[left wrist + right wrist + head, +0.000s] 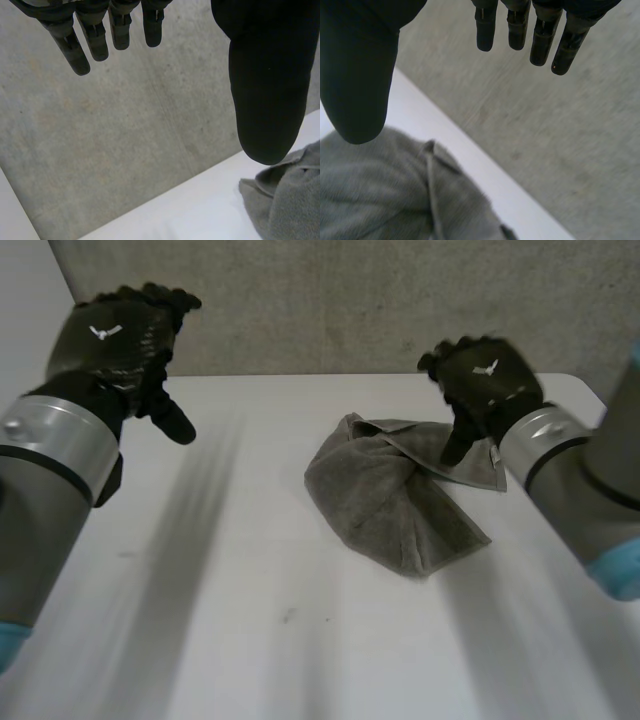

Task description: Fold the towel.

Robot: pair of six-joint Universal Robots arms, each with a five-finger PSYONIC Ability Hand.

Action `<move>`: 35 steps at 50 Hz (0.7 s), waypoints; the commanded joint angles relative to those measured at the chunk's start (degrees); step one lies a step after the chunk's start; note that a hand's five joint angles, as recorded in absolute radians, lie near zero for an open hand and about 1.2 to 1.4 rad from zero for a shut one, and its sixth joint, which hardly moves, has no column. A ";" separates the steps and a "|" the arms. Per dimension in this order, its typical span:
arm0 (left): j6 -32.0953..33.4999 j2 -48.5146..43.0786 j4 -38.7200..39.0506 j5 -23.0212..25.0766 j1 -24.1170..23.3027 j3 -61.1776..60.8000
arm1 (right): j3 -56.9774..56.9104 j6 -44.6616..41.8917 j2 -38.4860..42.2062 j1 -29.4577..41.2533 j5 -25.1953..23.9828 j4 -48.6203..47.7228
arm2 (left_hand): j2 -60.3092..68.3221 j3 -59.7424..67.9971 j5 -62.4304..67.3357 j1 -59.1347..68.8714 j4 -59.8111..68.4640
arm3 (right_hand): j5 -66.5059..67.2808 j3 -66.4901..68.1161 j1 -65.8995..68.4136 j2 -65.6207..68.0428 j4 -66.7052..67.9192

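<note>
A grey towel (395, 490) lies crumpled in a heap on the white table (250, 590), right of the middle. My right hand (480, 380) hovers above the towel's far right part, fingers straight and apart from the thumb, holding nothing. In the right wrist view the towel (385, 195) lies below the thumb (355, 75). My left hand (125, 340) is raised over the table's far left, open and empty, well away from the towel. The left wrist view has the towel's edge (290, 195) beyond the thumb (267, 80).
A grey concrete-like wall (350, 300) runs behind the table's far edge. The table's right far corner (575, 385) lies close to my right arm. Bare white surface spreads in front and to the left of the towel.
</note>
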 commanded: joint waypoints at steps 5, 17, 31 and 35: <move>-0.15 -7.52 1.23 -0.09 -0.18 0.24 | -12.27 2.34 21.69 -0.50 -0.21 -3.79 | 0.60 0.46 -1.55 -0.08 0.43 | -3.87 -2.36 -2.06 -3.43 -3.49; -0.24 -8.14 1.40 -0.18 -0.44 -0.20 | -33.03 3.31 41.85 -3.14 4.27 -6.36 | 0.60 0.46 -1.55 -0.08 0.43 | 1.59 3.11 3.40 2.04 1.98; -0.15 -7.79 3.78 -0.18 -0.79 -2.92 | -49.11 3.49 51.69 -4.54 5.41 3.40 | 0.60 0.46 -1.55 -0.08 0.43 | 51.38 52.90 53.19 51.83 51.77; -0.07 -7.96 3.95 -0.18 -0.88 -2.92 | -48.85 4.36 49.86 -4.54 5.23 3.84 | 0.60 0.46 -1.55 -0.08 0.43 | 66.13 67.64 67.94 66.57 66.51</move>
